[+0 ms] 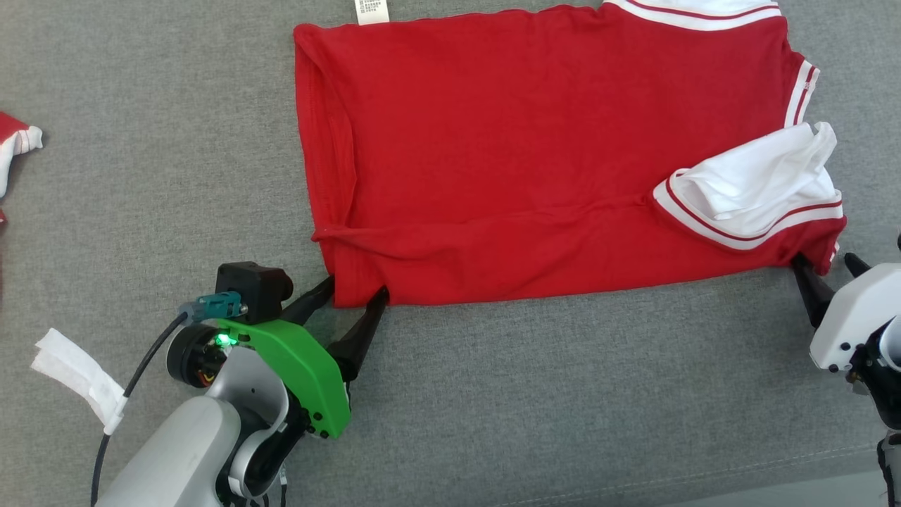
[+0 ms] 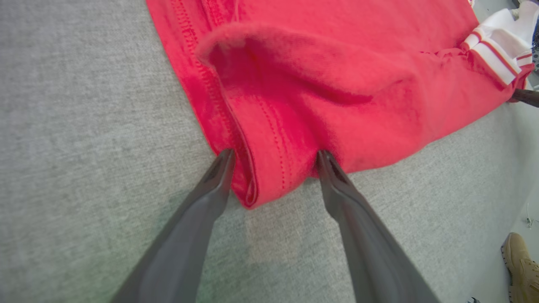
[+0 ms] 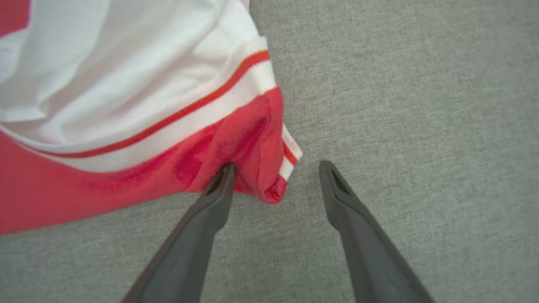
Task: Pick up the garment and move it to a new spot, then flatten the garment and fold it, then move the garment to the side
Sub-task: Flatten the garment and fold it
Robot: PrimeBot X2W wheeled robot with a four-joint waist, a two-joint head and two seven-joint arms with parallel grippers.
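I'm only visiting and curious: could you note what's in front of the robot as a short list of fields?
garment: red shirt, white striped trim, spread on grey fabric surface
left gripper: open, fingers astride the shirt's near left corner
right gripper: open, one finger touching the near right corner
held: nothing
also: red-and-white cloth at far left edge

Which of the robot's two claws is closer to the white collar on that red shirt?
The right. The right gripper is at the red shirt corner just beside the white collar; the left gripper is at the hem corner, across the shirt.
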